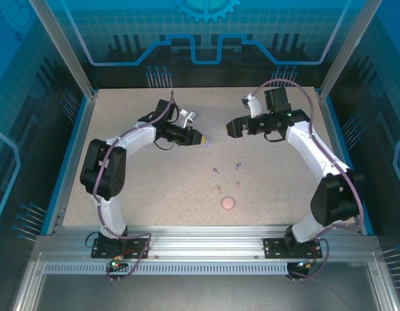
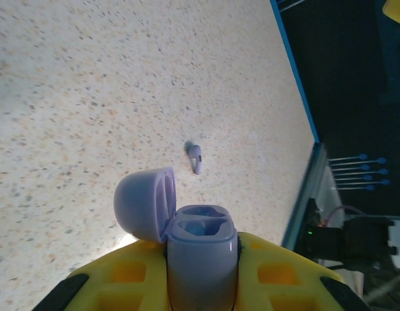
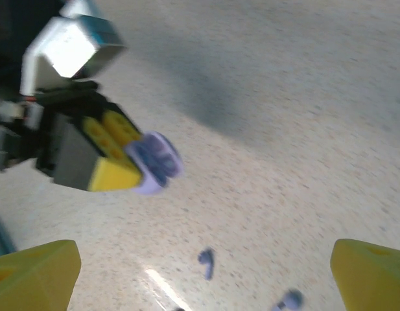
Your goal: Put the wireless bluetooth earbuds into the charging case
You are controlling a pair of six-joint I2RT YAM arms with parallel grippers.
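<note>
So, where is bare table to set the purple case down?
Free: the near patch between the left arm and the earbuds, and the far strip behind the left gripper and right gripper. Crowded: centre, around the pink disc.

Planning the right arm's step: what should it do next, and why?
Probably lower the open right gripper onto a purple bud and pinch it: the left gripper holds the case open and seemingly empty.
</note>
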